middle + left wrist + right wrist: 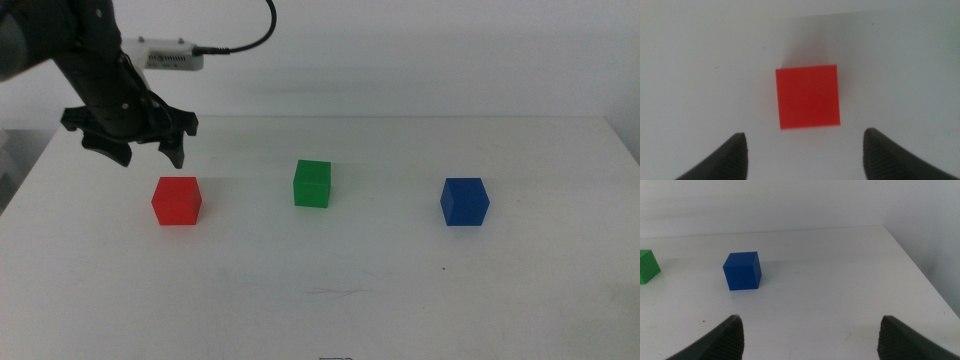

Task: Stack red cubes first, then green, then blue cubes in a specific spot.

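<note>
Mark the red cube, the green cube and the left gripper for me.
red cube [176, 200], middle view, on its front face.
green cube [312, 184], middle view, on its front face.
left gripper [150, 152], middle view, midway between its open fingertips, above the red cube.

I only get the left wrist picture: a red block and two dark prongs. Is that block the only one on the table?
Observer: No. The middle view shows the red cube in a row with a green cube and a blue cube, all apart on the white table.
Operator: And the prongs, are they touching the red one?
Observer: No. The left gripper hangs above the red cube with its jaws open, holding nothing.
Operator: Is there a second arm?
Observer: It is out of the middle view. Its own camera shows the right gripper open, well above the table, facing the blue cube, with the green cube at that picture's edge.
</note>
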You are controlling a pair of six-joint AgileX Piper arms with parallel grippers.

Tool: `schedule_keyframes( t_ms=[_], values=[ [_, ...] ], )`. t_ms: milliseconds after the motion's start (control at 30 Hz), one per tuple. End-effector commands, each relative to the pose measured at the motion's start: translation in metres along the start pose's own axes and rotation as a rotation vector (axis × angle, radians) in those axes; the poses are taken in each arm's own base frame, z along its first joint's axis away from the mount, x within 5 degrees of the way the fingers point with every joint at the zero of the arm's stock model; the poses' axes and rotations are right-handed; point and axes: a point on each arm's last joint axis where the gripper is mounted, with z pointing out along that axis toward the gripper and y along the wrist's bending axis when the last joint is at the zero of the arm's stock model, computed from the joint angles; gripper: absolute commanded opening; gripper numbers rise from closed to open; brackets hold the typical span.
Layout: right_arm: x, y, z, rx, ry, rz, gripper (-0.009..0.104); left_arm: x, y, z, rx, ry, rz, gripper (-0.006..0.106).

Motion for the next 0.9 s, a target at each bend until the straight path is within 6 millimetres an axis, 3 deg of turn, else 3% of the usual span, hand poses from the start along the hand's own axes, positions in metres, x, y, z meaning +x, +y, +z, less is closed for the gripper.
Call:
schedule_keyframes(
  t_ms=[0, 133, 367, 867],
  values=[
    [-0.012, 0.000, -0.001, 0.006, -0.082, -0.021, 0.074, -0.010, -0.003, -0.021, 0.017, -0.114, -0.011, 0.081],
    [-0.012, 0.000, -0.001, 0.006, -0.082, -0.021, 0.074, -0.014, -0.006, -0.011, 0.019, -0.124, -0.003, 0.094],
    [-0.012, 0.000, -0.001, 0.006, -0.082, -0.021, 0.074, -0.017, -0.006, 0.007, 0.018, -0.112, -0.006, 0.094],
    [-0.012, 0.000, -0.001, 0.006, -0.082, -0.021, 0.074, -0.017, -0.005, 0.063, 0.013, -0.022, -0.009, 0.090]
  ],
)
